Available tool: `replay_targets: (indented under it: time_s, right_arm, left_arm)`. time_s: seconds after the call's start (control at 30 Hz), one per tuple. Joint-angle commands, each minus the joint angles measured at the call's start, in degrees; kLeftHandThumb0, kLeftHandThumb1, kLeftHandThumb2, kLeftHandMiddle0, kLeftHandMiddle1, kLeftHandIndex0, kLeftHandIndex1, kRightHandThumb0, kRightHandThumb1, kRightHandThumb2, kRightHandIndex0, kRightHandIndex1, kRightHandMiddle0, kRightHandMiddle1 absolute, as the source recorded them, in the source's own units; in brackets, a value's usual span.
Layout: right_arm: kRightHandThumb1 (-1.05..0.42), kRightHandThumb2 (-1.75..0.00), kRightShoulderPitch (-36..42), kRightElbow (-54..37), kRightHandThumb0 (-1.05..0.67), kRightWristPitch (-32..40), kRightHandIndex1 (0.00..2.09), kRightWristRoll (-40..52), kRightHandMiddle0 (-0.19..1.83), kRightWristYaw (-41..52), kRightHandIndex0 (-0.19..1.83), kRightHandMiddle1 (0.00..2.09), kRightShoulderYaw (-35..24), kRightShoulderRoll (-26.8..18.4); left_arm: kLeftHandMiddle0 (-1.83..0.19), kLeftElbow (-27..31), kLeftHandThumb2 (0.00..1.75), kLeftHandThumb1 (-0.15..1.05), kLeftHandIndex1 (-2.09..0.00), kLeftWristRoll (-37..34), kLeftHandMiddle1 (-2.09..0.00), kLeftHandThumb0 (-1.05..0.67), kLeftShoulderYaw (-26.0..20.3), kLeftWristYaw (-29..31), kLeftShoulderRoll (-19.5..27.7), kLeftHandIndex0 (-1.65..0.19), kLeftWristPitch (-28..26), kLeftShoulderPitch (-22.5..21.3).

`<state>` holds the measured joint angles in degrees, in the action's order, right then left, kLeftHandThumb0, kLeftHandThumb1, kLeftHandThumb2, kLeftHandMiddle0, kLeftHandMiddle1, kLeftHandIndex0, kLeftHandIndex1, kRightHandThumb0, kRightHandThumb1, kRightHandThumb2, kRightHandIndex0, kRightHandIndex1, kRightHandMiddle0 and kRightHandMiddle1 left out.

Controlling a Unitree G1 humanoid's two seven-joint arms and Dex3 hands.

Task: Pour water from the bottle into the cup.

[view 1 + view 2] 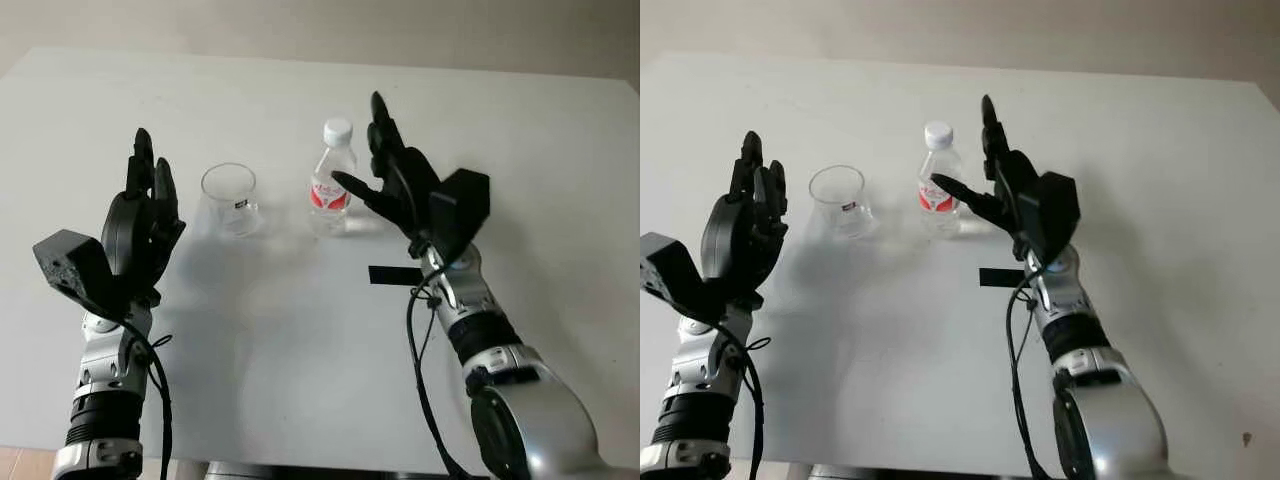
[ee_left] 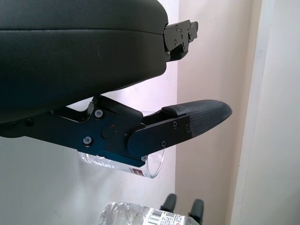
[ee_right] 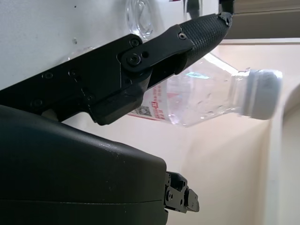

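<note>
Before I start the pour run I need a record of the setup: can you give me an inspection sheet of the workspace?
Surface: white table, bare apart from the items below.
Job's things: bottle upright, white cap on, standing to the right of the clear cup; the two stand apart. Cup looks empty.
Clutter: a small black strip lying on the table near the right arm.
Hands: right hand open, raised right beside the bottle, not gripping it. Left hand open, raised left of the cup, apart from it.
Cables: black cable hanging along the right forearm; another cable along the left forearm.
Surroundings: beige wall behind the table.
</note>
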<state>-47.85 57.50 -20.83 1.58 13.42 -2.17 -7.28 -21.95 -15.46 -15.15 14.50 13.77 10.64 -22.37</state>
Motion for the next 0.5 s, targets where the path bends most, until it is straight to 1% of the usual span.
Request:
replay_targets:
  time_s: [0.0,0.13,0.33,0.47]
  right_arm:
    - [-0.91,-0.05,-2.15,2.56,-0.98,-0.65,0.0,-0.48,-0.19,0.07,-0.19,0.0,-0.07,0.41]
    - [-0.91,-0.05,-3.26,5.37,-1.0,-0.97,0.0,-2.07,-0.19,-0.85,-0.19,0.0,0.5,0.75]
    - [-0.91,-0.05,-3.44,7.41,-1.0,-1.03,0.0,-2.78,-0.19,-0.54,-0.19,0.0,0.64,1.45]
    - [-0.91,-0.05,-3.44,7.91,-0.96,-0.88,0.0,-2.66,-0.19,0.8,-0.19,0.0,0.61,1.94]
  left_arm:
    - [0.19,0.24,0.67,1.05,0.0,-0.02,0.0,-0.67,-0.3,-0.05,0.18,0.19,0.21,0.06]
    - [0.19,-0.15,0.68,1.05,0.0,0.04,0.0,-0.66,-0.32,0.25,0.29,0.19,0.89,-0.03]
    - [0.19,-0.32,0.68,1.05,0.0,0.01,0.0,-0.67,-0.37,0.63,0.63,0.19,0.98,-0.08]
    - [0.19,-0.44,0.68,1.05,0.0,0.12,0.0,-0.68,-0.39,0.72,0.74,0.19,1.05,-0.18]
